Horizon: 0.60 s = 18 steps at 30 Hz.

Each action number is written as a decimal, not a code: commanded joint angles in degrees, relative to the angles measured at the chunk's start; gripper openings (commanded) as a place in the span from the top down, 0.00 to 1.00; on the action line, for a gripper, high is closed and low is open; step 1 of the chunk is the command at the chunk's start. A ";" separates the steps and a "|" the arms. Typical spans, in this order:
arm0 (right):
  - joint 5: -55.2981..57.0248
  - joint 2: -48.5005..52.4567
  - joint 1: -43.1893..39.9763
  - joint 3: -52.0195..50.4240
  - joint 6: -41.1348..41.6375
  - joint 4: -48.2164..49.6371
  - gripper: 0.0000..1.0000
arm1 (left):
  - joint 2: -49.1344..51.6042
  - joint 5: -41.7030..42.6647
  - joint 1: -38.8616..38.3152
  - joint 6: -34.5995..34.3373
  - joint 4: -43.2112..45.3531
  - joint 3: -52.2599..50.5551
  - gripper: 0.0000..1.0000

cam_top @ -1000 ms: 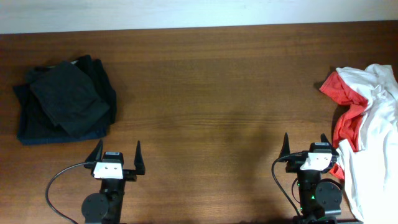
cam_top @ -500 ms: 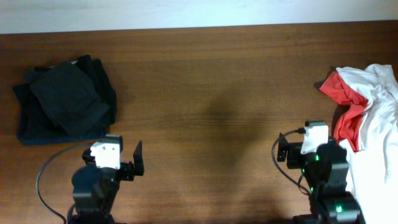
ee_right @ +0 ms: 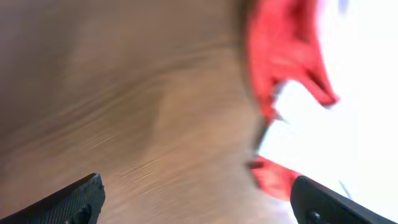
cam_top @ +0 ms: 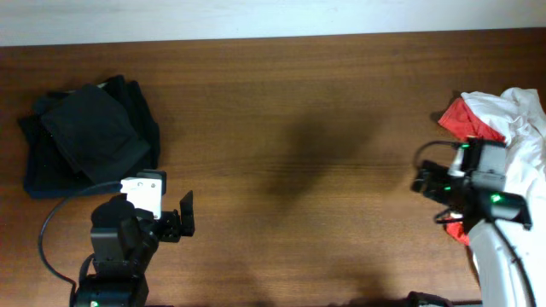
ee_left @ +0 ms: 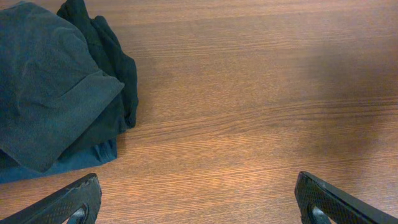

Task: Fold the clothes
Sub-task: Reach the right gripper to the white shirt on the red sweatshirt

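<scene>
A crumpled red and white garment point(cam_top: 510, 128) lies at the table's right edge; it shows blurred in the right wrist view point(ee_right: 323, 93). A pile of folded dark clothes point(cam_top: 90, 136) sits at the far left and fills the upper left of the left wrist view point(ee_left: 56, 87). My left gripper point(cam_top: 162, 223) is open and empty over bare wood, below and right of the dark pile point(ee_left: 199, 202). My right gripper point(cam_top: 426, 181) is open and empty, raised beside the red and white garment's left edge point(ee_right: 196, 199).
The wooden table point(cam_top: 290, 119) spans the view, with a white wall strip along the back edge. Black cables trail from both arm bases near the front edge.
Both arms have risen from their rest pose. The right arm swung right and forward toward the red and white garment. The left arm lifted and tilted slightly left.
</scene>
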 commanded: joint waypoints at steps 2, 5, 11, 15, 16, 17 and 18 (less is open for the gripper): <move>4.20 7.98 -10.49 1.05 6.14 1.31 0.00 | 0.02 0.83 -0.28 -0.39 -0.07 1.33 0.01; 4.48 14.80 -15.41 1.05 6.16 4.31 0.05 | 0.02 0.83 -0.28 -0.39 -0.07 1.33 0.01; 4.46 22.71 -18.71 1.05 6.14 8.63 0.18 | 0.02 0.83 -0.28 -0.39 -0.07 1.33 0.01; 4.46 23.39 -18.71 1.05 6.14 10.43 0.36 | 0.02 0.83 -0.28 -0.39 -0.04 1.33 0.01; 4.48 23.41 -18.71 1.05 6.14 10.71 0.41 | 0.02 0.81 -0.28 -0.39 -0.04 1.33 0.01; 4.48 23.41 -18.71 1.05 6.16 10.75 0.42 | 0.02 0.83 -0.28 -0.39 -0.04 1.33 0.01; 4.48 23.41 -18.71 1.05 6.16 10.97 0.43 | 0.02 0.81 -0.28 -0.39 -0.02 1.33 0.01</move>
